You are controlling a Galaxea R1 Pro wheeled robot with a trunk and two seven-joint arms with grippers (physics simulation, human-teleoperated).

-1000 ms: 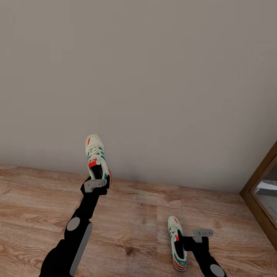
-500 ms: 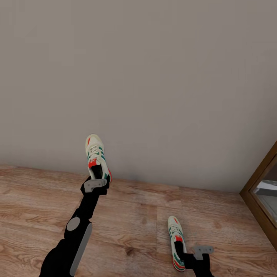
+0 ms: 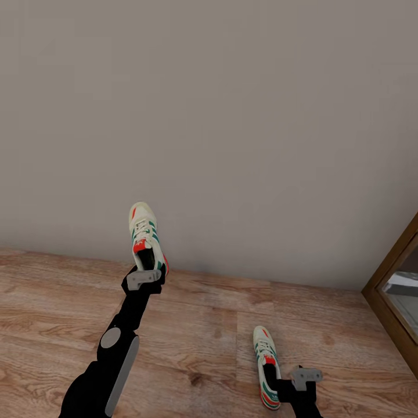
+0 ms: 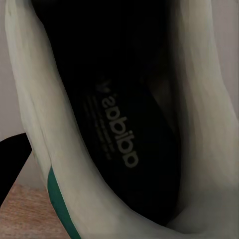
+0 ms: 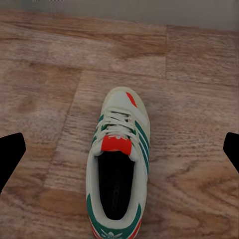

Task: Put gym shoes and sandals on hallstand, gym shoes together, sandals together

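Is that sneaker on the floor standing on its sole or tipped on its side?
On its sole. The sneaker sits flat on the wood floor, with its laces, red tongue and dark opening facing straight up at the wrist camera.

Left gripper (image 3: 146, 273) holds sneaker (image 3: 146, 235) aloft; second sneaker (image 3: 266, 367) on floor (image 3: 209, 331).

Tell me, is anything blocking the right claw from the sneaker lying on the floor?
Nothing visible does. The right gripper is open above the gym shoe on the floor, its fingertips wide on either side, with only bare corridor floor around it.
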